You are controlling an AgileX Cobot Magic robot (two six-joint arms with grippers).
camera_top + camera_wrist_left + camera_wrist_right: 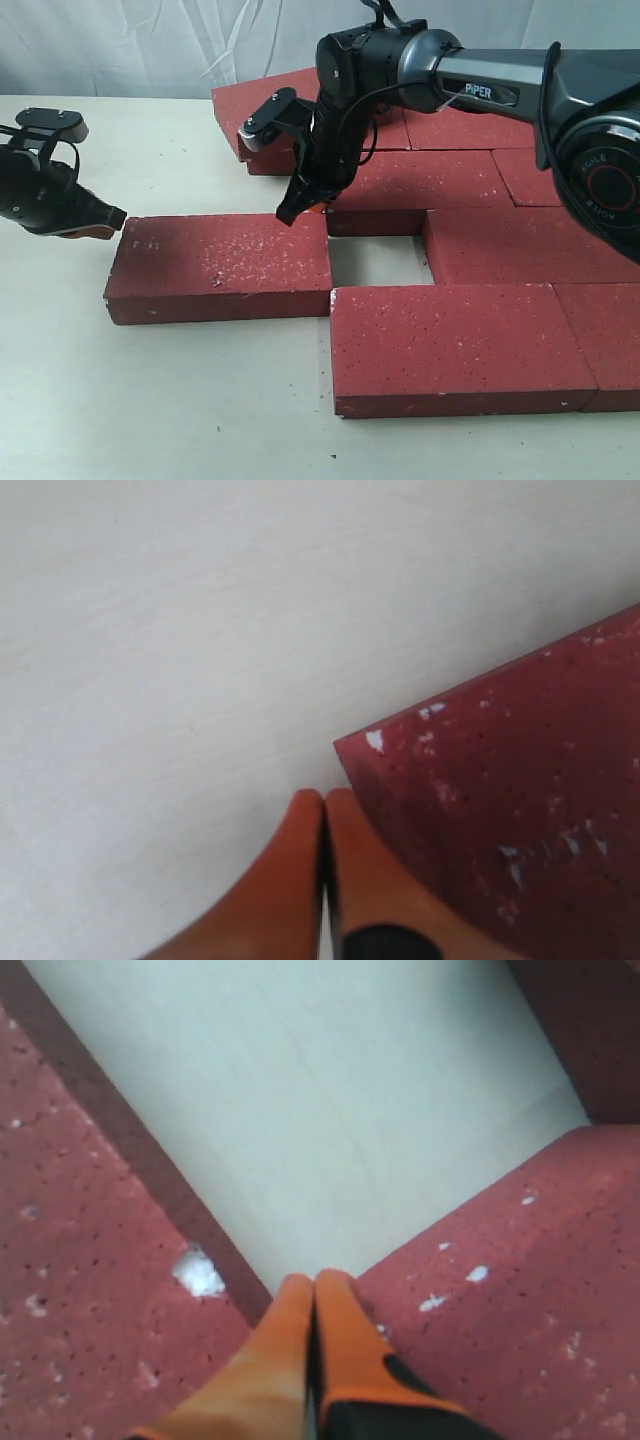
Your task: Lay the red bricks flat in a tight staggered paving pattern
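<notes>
Several red bricks lie flat in staggered rows at the right, around a small square gap (pixel 378 260) of bare table. One red brick (pixel 220 265) lies apart to the left of the gap, its right end close to the front brick (pixel 455 345). My left gripper (pixel 110 220) is shut and empty, its tips at this brick's left end. In the left wrist view the shut gripper (pixel 325 798) sits beside the brick's corner (pixel 500 800). My right gripper (pixel 290 212) is shut and empty at the brick's far right corner. In the right wrist view its tips (pixel 315 1285) point into the gap between brick surfaces (pixel 90 1340).
The pale table (pixel 150 400) shows bare at the front left and far left. A white curtain (pixel 150 40) closes the back. The right arm (pixel 480 80) reaches over the rear rows of bricks from the right.
</notes>
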